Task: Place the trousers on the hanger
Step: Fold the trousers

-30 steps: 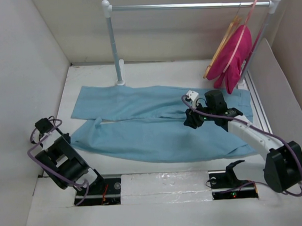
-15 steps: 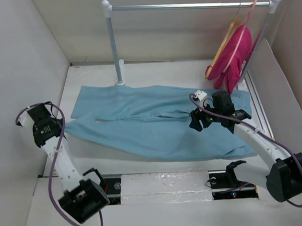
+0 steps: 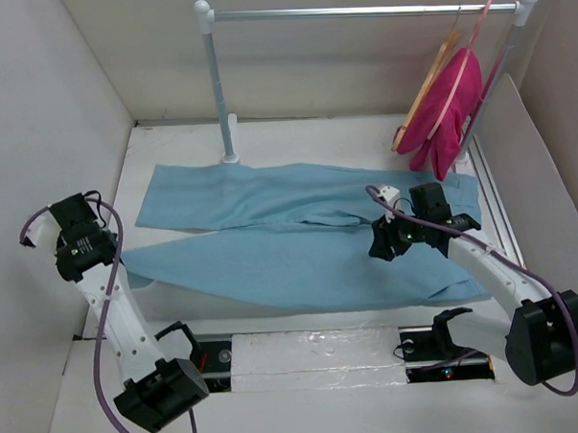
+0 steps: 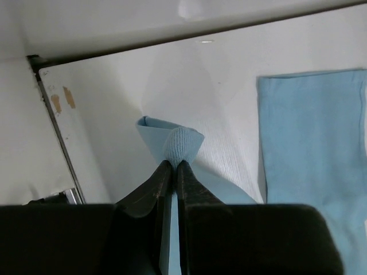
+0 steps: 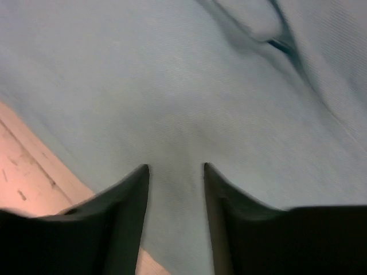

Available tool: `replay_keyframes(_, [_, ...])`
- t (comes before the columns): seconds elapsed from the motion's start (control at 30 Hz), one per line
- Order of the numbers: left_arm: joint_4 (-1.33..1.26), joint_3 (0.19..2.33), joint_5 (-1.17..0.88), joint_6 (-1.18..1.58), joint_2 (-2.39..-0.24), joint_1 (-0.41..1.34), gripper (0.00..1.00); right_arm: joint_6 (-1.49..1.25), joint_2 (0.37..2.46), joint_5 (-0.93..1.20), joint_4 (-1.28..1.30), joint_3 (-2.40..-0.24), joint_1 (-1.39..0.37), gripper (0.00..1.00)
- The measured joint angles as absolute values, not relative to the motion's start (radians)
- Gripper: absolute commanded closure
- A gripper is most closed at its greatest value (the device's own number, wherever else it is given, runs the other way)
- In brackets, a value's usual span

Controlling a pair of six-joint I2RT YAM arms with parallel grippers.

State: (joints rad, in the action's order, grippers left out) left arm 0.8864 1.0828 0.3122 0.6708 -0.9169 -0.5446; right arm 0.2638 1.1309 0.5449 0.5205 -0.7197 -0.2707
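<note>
**A:** How many garments do you count?

**B:** Two. One pair of trousers (image 3: 300, 240) lies flat across the middle of the tabletop (image 3: 295, 139). One magenta garment (image 3: 450, 114) hangs by the far right corner.

**A:** And hangers?

**B:** Two as well, both on the single rail (image 3: 357, 12), at its right end. The wooden hanger (image 3: 425, 88) is bare and the pink hanger (image 3: 460, 75) carries the magenta garment. The rail sits on two posts (image 3: 218, 85).

**A:** How do the trousers lie?

**B:** The waist is toward the right edge and the two legs run out toward the left edge. The far leg (image 3: 221, 200) and the near leg (image 3: 253, 266) lie side by side, with a thin gap showing between them.

**A:** What about the two arms?

**B:** The left claw (image 4: 174, 164) is at the left edge with its jaws pressed together. A small bunch of blue cloth is pinched at the tips (the cuff end of the near leg, going by the top view).

**A:** And the right one?

**B:** The right claw (image 5: 176, 167) points down over the trousers near where the legs join, toward the right edge. Its jaws stand apart with plain cloth showing between them, and nothing is gripped. I cannot tell whether its fingertips touch the fabric.
</note>
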Motion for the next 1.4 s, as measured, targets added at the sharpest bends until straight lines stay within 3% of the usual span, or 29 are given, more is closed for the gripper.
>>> replay_keyframes(0.1, [0.866, 1.15, 0.263, 0.634, -0.983, -0.544, 1.0, 0.246, 1.103, 0.552, 0.526, -0.693, -0.183, 1.0])
replay_keyframes(0.3, [0.721, 1.284, 0.176, 0.609, -1.091, -0.392, 1.0, 0.137, 0.925, 0.462, 0.545, -0.654, 0.015, 1.0])
replay_keyframes(0.37, [0.664, 1.285, 0.134, 0.616, -1.098, -0.336, 1.0, 0.106, 0.884, 0.42, 0.547, -0.654, 0.078, 0.91])
replay_keyframes(0.47, [0.586, 1.263, 0.072, 0.642, -1.095, -0.311, 1.0, 0.081, 0.885, 0.366, 0.557, -0.654, 0.228, 0.61])
replay_keyframes(0.57, [0.533, 1.23, 0.041, 0.682, -1.093, -0.311, 1.0, 0.084, 0.943, 0.288, 0.603, -0.669, 0.383, 0.47])
replay_keyframes(0.8, [0.468, 1.183, -0.034, 0.785, -1.044, -0.302, 1.0, 0.086, 1.124, 0.082, 0.733, -0.771, 0.555, 0.47])
replay_keyframes(0.9, [0.439, 1.183, -0.069, 0.815, -1.036, -0.293, 1.0, 0.034, 1.192, -0.012, 0.781, -0.789, 0.567, 0.39])
replay_keyframes(1.03, [0.415, 1.172, -0.097, 0.831, -1.047, -0.276, 1.0, 0.002, 1.259, -0.009, 0.762, -0.744, 0.584, 0.38])
replay_keyframes(1.1, [0.411, 1.161, -0.095, 0.832, -1.054, -0.268, 1.0, -0.016, 1.298, 0.011, 0.749, -0.705, 0.59, 0.48])
replay_keyframes(1.27, [0.407, 1.142, -0.075, 0.832, -1.064, -0.263, 1.0, -0.04, 1.349, 0.059, 0.702, -0.689, 0.596, 0.91])
replay_keyframes(1.33, [0.407, 1.139, -0.065, 0.831, -1.065, -0.263, 1.0, -0.03, 1.385, 0.085, 0.694, -0.715, 0.597, 1.0])
replay_keyframes(1.4, [0.408, 1.138, -0.048, 0.831, -1.065, -0.263, 1.0, 0.003, 1.444, 0.118, 0.688, -0.76, 0.597, 1.0])
